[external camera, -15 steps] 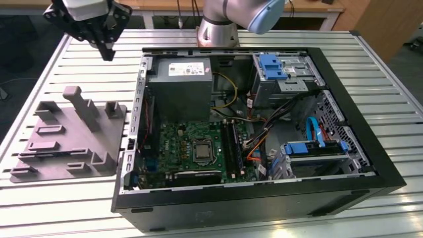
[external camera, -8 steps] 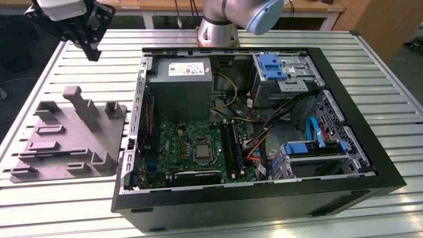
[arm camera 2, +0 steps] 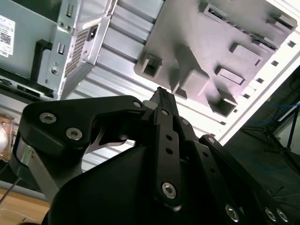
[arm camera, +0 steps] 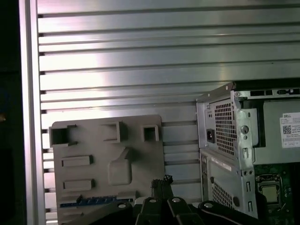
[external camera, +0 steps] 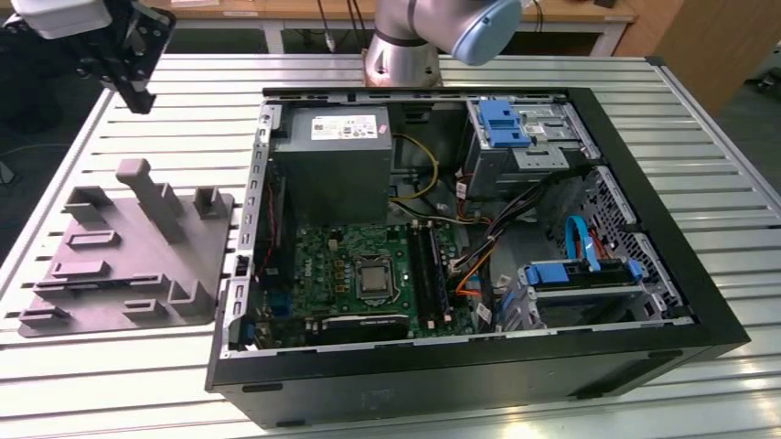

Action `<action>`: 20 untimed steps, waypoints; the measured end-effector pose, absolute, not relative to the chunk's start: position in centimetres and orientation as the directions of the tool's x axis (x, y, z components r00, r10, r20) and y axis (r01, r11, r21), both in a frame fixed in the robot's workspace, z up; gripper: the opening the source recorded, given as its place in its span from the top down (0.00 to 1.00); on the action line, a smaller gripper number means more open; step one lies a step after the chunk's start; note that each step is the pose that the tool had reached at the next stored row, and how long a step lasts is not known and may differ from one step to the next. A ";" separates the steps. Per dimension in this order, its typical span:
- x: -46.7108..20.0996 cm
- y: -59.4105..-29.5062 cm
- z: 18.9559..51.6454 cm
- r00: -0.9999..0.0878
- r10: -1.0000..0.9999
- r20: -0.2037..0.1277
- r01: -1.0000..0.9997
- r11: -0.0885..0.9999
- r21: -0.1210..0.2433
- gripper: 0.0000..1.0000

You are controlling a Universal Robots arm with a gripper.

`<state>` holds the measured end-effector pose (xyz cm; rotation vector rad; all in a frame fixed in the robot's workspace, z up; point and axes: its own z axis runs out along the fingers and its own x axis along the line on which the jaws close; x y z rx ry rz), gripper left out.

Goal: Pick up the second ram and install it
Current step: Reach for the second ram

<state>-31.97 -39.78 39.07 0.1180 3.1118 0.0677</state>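
Exterior view: gripper (external camera: 138,93), clenched and empty, hovers over the tray (external camera: 73,302); the second ram (arm camera: 93,201) sits in that tray, unpicked.

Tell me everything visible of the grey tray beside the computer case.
The grey tray looks like matte moulded plastic: a flat slab with shallow rectangular recesses, low blocks and one tall upright peg. It lies flat on the slatted metal table, to the exterior view's left of the open computer case. What looks like the second ram lies along one edge.
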 end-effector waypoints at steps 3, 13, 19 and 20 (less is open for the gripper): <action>-33.0 -39.8 39.0 -0.997 0.076 -0.025 0.075 0.996 0.044 0.90; -35.6 -40.1 38.8 -0.997 0.076 -0.025 0.075 0.996 0.044 0.90; -36.7 -40.9 38.6 -0.997 0.076 -0.025 0.075 0.996 0.044 0.90; -36.8 -41.0 38.5 -0.997 0.076 -0.025 0.075 0.996 0.044 0.90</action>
